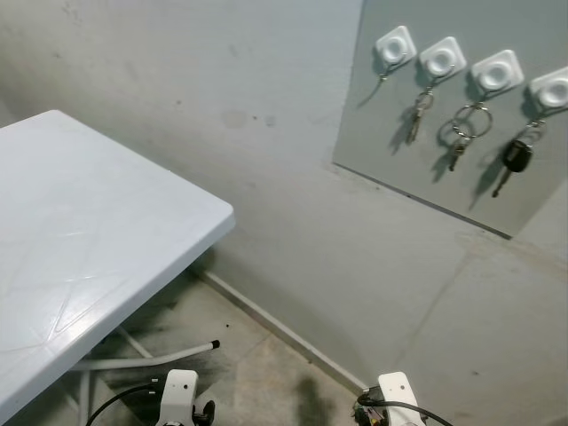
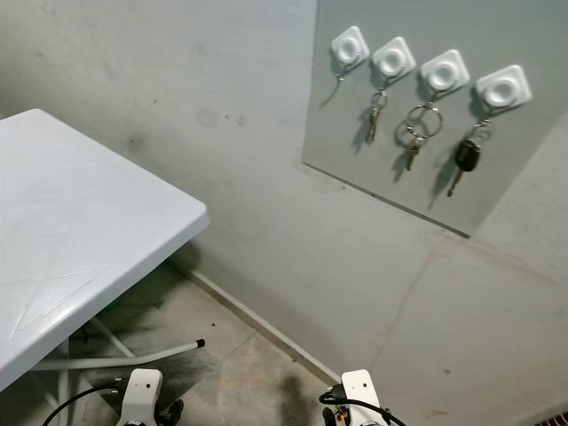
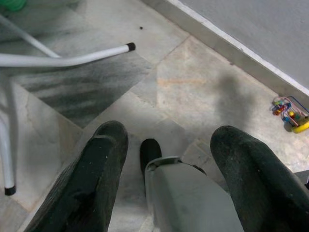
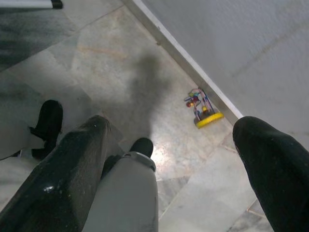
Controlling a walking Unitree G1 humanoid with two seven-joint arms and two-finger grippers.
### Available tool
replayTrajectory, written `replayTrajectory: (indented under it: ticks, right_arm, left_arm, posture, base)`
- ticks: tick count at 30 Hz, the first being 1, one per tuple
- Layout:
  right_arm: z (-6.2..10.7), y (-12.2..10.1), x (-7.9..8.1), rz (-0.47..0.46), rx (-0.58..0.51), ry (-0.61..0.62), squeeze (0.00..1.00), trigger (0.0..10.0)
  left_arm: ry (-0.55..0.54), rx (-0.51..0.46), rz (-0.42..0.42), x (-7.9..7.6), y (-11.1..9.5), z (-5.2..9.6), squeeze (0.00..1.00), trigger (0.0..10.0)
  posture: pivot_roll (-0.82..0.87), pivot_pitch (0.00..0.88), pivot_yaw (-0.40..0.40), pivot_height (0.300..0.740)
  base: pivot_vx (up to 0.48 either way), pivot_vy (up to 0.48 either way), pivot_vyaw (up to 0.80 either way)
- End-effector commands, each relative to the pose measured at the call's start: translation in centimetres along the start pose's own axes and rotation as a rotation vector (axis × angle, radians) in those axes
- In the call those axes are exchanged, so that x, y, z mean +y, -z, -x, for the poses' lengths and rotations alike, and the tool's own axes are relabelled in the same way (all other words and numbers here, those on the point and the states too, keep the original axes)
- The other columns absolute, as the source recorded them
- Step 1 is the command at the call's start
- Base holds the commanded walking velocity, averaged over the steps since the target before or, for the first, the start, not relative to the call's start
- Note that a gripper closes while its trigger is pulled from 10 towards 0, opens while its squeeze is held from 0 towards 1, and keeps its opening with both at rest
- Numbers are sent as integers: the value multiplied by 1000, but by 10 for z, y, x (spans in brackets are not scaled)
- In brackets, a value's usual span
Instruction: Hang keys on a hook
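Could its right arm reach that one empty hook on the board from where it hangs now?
Probably yes. The right gripper hangs low over the floor, open and holding nothing, but nothing stands between it and the empty hook, high on the board.

Four white square plastic hooks (image 1: 443, 59) on a grey rectangular board (image 1: 497, 191), silver metal keys (image 1: 415, 118), a black-headed key (image 1: 515, 158), white plastic folding table (image 1: 80, 240), grey-veined pale marble floor tiles (image 3: 193, 87), yellow-based multicoloured bead toy (image 4: 203, 108), black gripper fingers (image 3: 91, 183)

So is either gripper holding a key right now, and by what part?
Nothing is held. The left gripper and right gripper both hang open over the floor; three key sets already hang on the hooks.
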State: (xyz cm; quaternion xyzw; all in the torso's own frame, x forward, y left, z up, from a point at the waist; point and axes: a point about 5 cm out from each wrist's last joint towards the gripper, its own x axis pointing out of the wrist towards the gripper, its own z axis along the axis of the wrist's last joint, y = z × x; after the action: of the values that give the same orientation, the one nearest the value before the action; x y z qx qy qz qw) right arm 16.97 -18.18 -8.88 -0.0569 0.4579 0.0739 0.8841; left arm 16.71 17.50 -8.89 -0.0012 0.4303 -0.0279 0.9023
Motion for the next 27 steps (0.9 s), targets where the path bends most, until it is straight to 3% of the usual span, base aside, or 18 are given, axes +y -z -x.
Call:
replayTrajectory:
  ticks: [1, 23, 27]
  right_arm:
    - [0, 0, -3, -8, 3, 12, 0, 10000]
    - [0, -1, -2, -9, 3, 10, 0, 10000]
    - [-1, -3, -2, -10, -2, 4, 0, 10000]
  left_arm:
    - [-13, 5, 2, 2, -1, 0, 0, 10000]
    - [-39, 5, 14, 5, -2, -1, 0, 10000]
    - [-54, 17, 48, 6, 2, 1, 0, 10000]
  posture:
    - [-87, 0, -27, 724]
    - [-66, 0, -39, 724]
    - [-55, 0, -46, 724]
  base:
    - [0, 0, 800]
    - [0, 0, 800]
    - [0, 0, 800]
